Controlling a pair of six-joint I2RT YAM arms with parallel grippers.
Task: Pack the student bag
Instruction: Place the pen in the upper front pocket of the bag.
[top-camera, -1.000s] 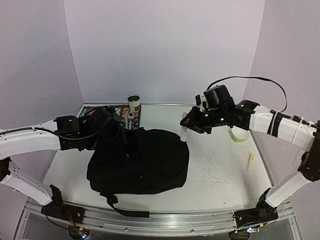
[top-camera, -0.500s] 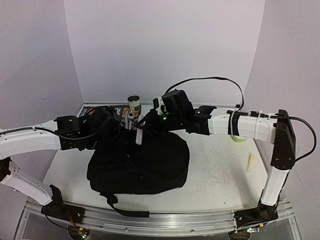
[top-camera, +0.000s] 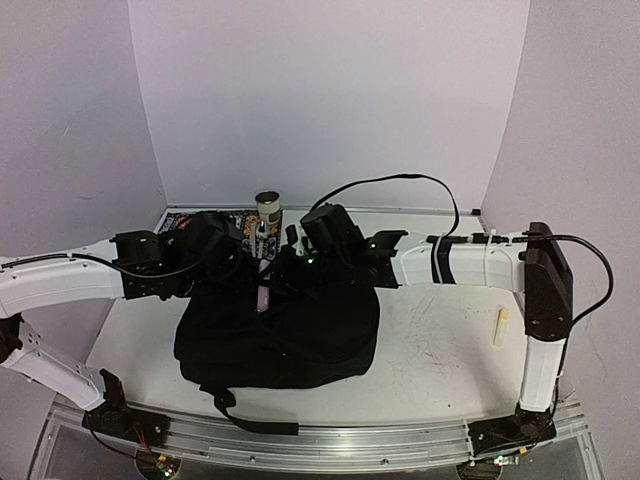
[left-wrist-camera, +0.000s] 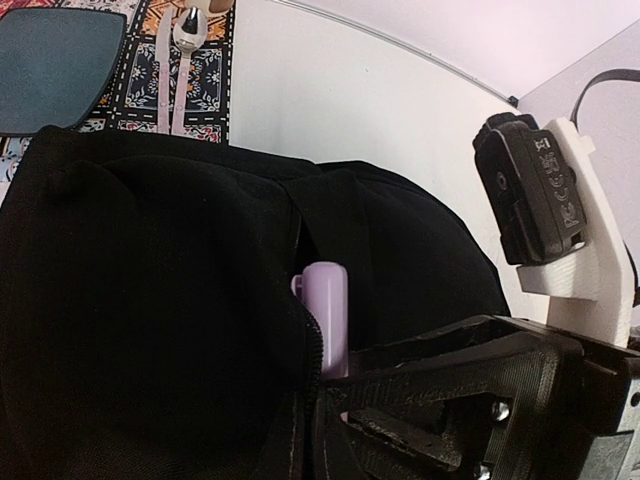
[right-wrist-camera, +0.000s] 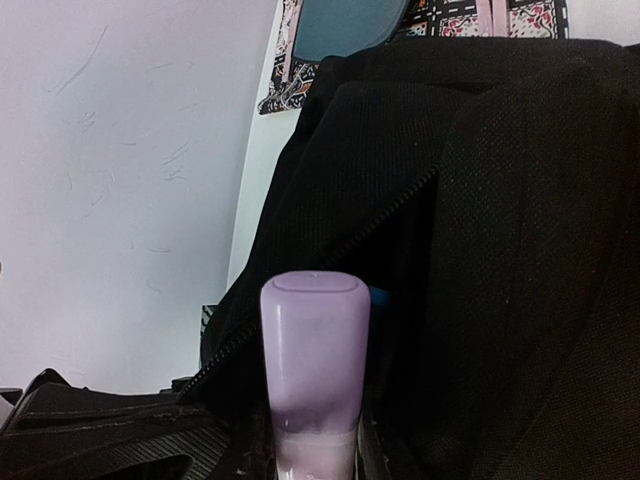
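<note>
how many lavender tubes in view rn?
1. The lavender tube stands upright in the right gripper, at the open zipper mouth of the student bag. No other shows on the table, but more could be hidden inside the bag.

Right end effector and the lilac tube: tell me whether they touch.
Touching. The right wrist view shows the lilac tube's base pinched between the right end effector's fingers, no gap either side.
</note>
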